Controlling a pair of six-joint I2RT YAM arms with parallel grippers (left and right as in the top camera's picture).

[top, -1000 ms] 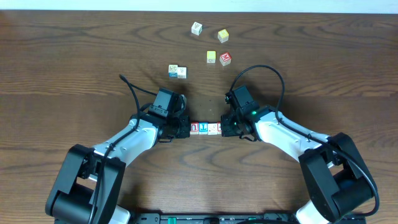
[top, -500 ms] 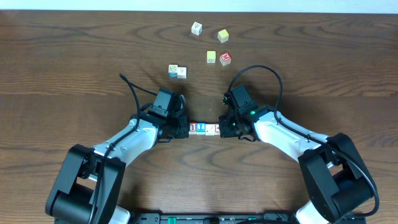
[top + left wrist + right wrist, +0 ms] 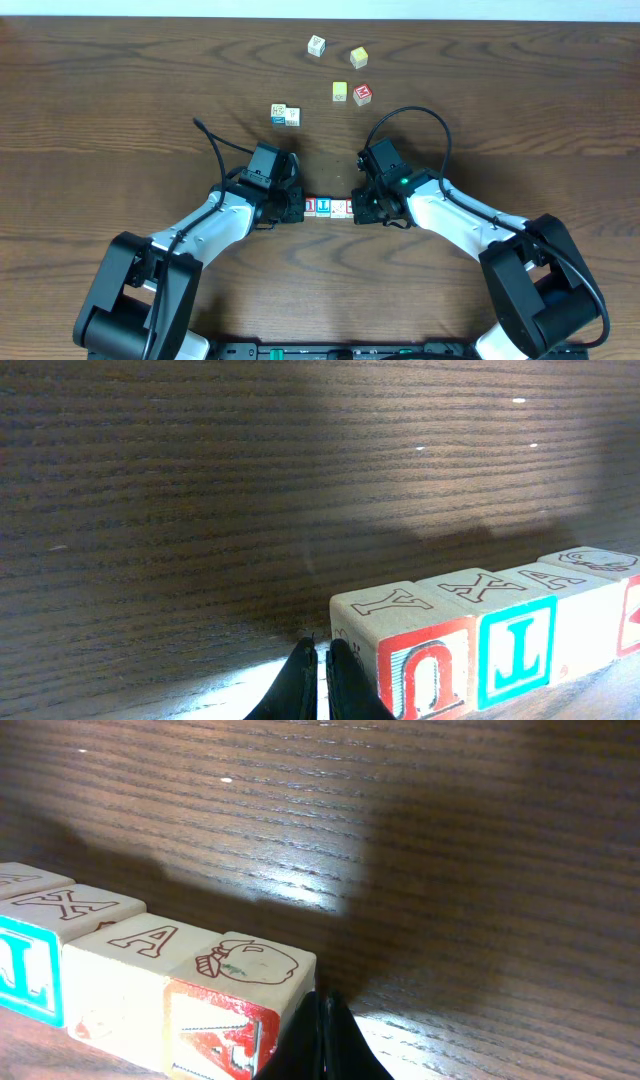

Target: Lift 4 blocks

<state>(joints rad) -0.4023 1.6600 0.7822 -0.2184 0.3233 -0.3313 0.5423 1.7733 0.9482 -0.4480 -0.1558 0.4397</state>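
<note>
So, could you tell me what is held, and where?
The row of four blocks, apparently squeezed by its ends: shut left gripper against the U block, shut right gripper against the far end.

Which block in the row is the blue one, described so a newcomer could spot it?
At the wooden table's middle, a row of four blocks runs between the left gripper and the right gripper. Counting from the left gripper, it is the second block. Only it shows a blue-bordered face with an I-like mark; its neighbours are a red-faced block and a pale block.

Y on red block (image 3: 405, 650), X on blue block (image 3: 512, 632)
</note>
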